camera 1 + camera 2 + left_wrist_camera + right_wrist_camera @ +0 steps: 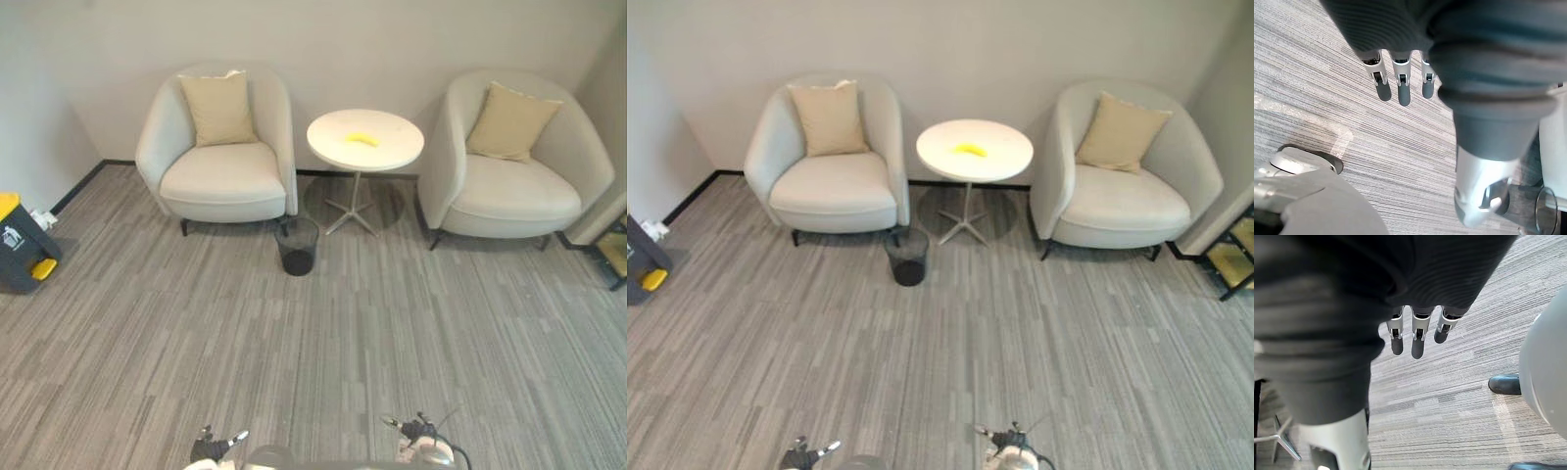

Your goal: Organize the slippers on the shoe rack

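Note:
A black shoe rack [615, 257] pokes in at the far right edge of the room, beside the right armchair, with something pale yellow on its shelf [1231, 260]; I cannot tell what it is. A small yellow thing [363, 139] lies on the round white table [392, 152]. My left hand [1401, 78] hangs over the grey carpet with straight fingers and holds nothing. My right hand [1418, 333] hangs the same way, open and empty, far from the rack.
Two beige armchairs [223, 176] [514, 191], each with a tan cushion, stand against the back wall with the table between them. A black mesh bin [297, 246] sits in front of the table. A dark bin with a yellow lid [20, 245] stands at the left wall.

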{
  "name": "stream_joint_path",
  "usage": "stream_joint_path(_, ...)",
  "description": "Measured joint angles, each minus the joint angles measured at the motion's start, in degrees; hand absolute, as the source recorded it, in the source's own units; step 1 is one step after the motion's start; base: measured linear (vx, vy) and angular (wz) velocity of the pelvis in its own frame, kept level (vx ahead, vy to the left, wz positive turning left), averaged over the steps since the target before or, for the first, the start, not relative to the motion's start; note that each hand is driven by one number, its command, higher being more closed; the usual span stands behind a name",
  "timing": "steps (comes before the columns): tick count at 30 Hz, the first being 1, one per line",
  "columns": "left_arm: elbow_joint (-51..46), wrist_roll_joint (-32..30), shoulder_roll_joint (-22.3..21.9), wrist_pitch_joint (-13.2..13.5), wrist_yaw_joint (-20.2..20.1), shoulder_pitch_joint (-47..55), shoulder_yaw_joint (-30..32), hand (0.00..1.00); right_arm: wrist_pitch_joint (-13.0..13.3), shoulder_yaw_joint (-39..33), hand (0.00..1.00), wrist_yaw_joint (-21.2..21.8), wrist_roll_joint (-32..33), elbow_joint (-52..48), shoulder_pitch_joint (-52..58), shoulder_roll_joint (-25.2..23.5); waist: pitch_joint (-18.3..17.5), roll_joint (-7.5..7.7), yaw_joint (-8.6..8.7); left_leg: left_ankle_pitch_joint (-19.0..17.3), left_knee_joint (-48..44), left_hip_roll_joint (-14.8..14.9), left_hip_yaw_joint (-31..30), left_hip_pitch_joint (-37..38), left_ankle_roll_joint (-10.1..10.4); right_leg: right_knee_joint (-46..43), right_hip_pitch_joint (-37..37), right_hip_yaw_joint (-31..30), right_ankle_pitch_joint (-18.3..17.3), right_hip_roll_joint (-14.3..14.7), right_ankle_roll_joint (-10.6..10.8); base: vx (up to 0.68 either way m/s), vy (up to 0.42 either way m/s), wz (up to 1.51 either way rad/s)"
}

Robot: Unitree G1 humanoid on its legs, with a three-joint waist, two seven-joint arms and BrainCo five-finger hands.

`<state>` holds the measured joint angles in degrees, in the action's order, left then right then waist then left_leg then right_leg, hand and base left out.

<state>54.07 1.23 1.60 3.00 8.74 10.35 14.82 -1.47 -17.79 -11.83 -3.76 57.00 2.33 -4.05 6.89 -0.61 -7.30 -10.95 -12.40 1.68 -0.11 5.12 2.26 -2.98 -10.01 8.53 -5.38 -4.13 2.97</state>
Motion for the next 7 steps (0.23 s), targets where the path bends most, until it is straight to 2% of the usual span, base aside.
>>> stream_joint_path(7,-0.05,-0.13,-0.02,0.0,0.01,0.52,0.05,0.0,-0.04,-0.32,0.0,0.04,0.01,0.0,0.17,-0.02,-0.87,0.1,0.39,0.84,1.72,-0.35,1.54,0.08,-0.47,2.58,0.01,-1.3,1.69,-0.27,0.76,-0.04,0.023,-0.11)
